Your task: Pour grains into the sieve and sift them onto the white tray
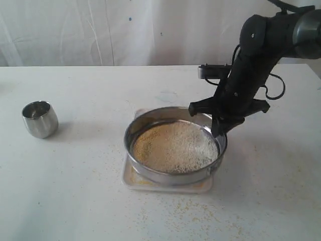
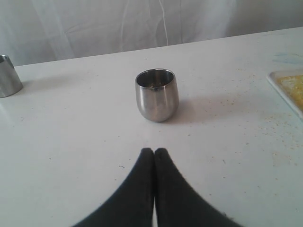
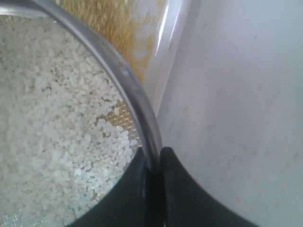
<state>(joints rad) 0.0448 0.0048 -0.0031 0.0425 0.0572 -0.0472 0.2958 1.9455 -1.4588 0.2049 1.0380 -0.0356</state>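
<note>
Two fingers of the right gripper (image 3: pixel 152 165) clamp the rim of the sieve (image 1: pixel 173 176), one inside, one outside. Pouring looks done: the grains (image 1: pixel 175 146) lie spread over the mesh, and the sieve sits over the white tray (image 1: pixel 170 190), where fine yellow dust already shows. Sifting seems partway, with pale coarse bits left above. The left gripper (image 2: pixel 154 152) is clenched on nothing, near the upright cup (image 2: pixel 156 94). Most of the tray is hidden under the sieve, so I cannot tell how much has fallen, nor whether the cup is empty.

Black arm (image 1: pixel 261 55), tapered black right pincer (image 3: pixel 155 155)
</note>
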